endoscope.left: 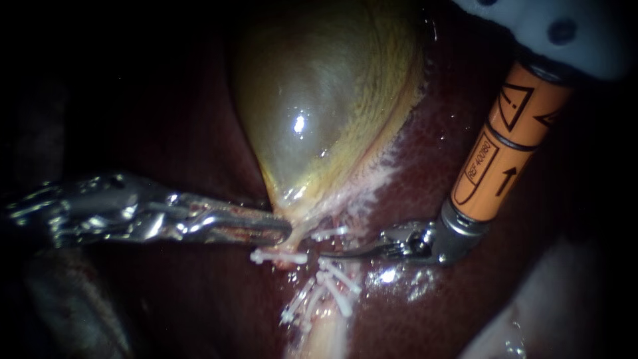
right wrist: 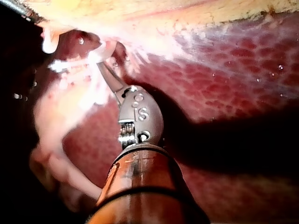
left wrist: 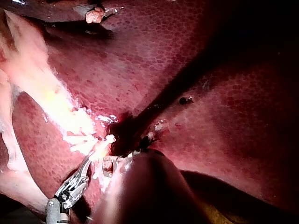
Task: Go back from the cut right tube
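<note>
Liver (endoscope.left: 425, 173) fills the background, dark red and wet. On it lies the gallbladder (endoscope.left: 319, 100), pale and yellow, narrowing downward. The left instrument (endoscope.left: 282, 229) has its jaws closed on that narrow lower end. The right instrument (endoscope.left: 332, 252) shows thin curved jaws lying together with nothing between them, and the tip sits among the clips. The tube (endoscope.left: 327, 329) runs pale below. Its cut place seems to be just at this tip, though I cannot see the cut clearly. Smallest are the white clips (endoscope.left: 279, 256), several close together. I think the danger is in the way back: if the curved tip catches a clip or scrapes the liver, a clip may come loose or the surface may bleed.
</note>
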### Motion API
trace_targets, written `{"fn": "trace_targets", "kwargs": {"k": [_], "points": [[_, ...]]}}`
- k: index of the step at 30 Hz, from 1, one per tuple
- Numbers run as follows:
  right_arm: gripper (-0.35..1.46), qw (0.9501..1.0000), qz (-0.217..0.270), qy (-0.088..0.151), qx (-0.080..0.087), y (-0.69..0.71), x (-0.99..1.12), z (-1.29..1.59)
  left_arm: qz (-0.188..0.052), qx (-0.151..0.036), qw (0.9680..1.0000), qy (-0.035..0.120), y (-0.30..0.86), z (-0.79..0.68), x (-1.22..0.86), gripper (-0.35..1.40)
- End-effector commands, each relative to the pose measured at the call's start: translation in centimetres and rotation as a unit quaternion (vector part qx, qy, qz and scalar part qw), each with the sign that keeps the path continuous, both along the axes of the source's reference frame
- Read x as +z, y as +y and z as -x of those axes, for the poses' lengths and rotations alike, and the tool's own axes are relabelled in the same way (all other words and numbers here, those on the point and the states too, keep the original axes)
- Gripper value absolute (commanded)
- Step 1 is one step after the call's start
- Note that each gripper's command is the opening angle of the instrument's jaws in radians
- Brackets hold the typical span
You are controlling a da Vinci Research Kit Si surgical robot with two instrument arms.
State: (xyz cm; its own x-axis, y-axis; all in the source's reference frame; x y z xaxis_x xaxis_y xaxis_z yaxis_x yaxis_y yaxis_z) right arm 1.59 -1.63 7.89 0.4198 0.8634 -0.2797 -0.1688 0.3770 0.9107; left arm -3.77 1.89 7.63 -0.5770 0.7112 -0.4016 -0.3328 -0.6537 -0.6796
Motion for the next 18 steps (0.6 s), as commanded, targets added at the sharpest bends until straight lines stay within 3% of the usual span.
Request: {"fn": "trace_targets", "kwargs": {"k": [1,10,18], "points": [[-0.11,1.0000,0.000,0.000,0.000,0.00,0.00,0.00,0.000,0.000,1.0000,0.000,0.00,0.00,0.00,-0.35],[-0.05,1.0000,0.000,0.000,0.000,0.00,-0.01,0.01,0.000,0.000,1.0000,0.000,0.00,0.00,0.00,-0.35],[0.51,1.0000,0.005,0.002,-0.003,0.01,-0.01,0.04,0.000,0.000,1.0000,0.000,0.00,0.00,0.00,-0.35]]}}
